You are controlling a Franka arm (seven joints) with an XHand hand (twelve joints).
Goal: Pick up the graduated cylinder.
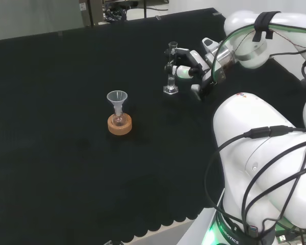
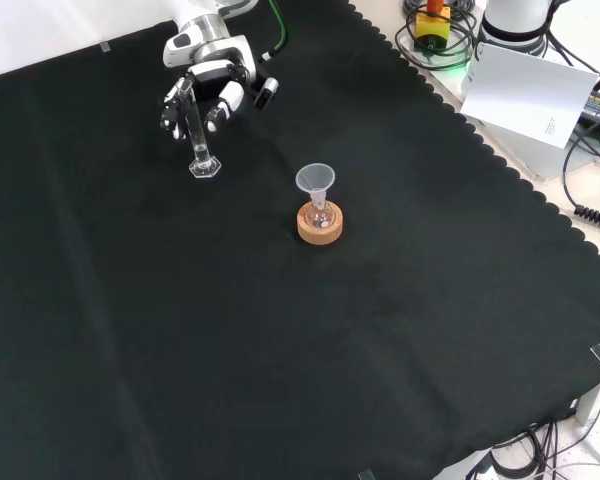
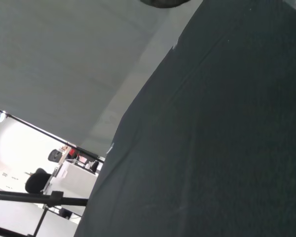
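Clear cylinder (image 2: 198, 135) is standing upright on the black counter (image 2: 280, 330), its base touching the cloth; the hand (image 2: 208, 90) is curling round its upper tube; lifting straight up should keep it clear of the funnel (image 2: 316, 180) nearby.

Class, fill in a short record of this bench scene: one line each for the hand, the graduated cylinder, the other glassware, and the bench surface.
hand: hand with fingers curled round the cylinder's tube
graduated cylinder: graduated cylinder upright, clear, with a hexagonal base at or just above the cloth; contact cannot be told
other glassware: small flask carrying a funnel, set in a cork ring, apart from the cylinder
bench surface: black cloth
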